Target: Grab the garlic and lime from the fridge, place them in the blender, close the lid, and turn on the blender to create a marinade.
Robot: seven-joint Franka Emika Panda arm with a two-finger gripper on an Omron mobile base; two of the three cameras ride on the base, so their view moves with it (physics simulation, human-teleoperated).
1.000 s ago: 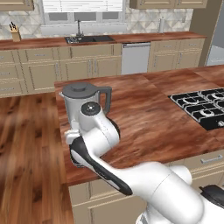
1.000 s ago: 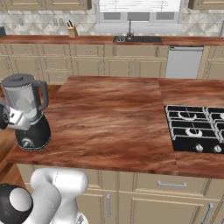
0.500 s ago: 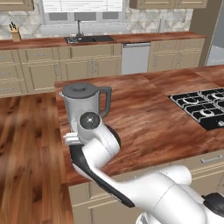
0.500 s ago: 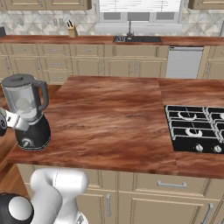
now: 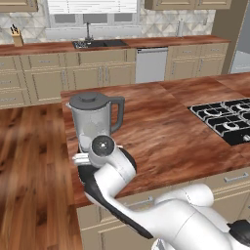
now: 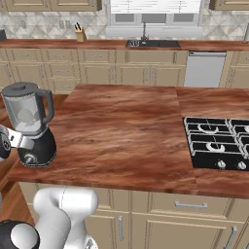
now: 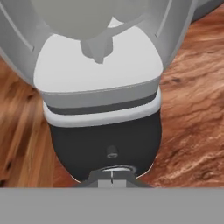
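In the left base view the blender (image 5: 95,121) stands left of centre on the wooden island counter (image 5: 161,127), its lid (image 5: 89,100) seated on the jug; the white arm rises from the lower right and bends across the black base, hiding it. The right base view shows what that view hides: at the left edge the blender's black base (image 6: 36,146) with its round silver dial (image 6: 30,158) stands near the counter's front left corner, and the arm's hand comes in from the left edge against the base's left side. This view also shows the gas hob (image 6: 216,146) at the right and the sink (image 6: 151,43) on the far counter at the top. The hand view looks straight at the blender from very close: pale rounded shapes sit inside the clear jug at the top, the black base fills the middle, and the dial lies just above the gripper (image 7: 112,180) at the bottom centre. The fingertips are pressed together, right at the dial's lower rim.
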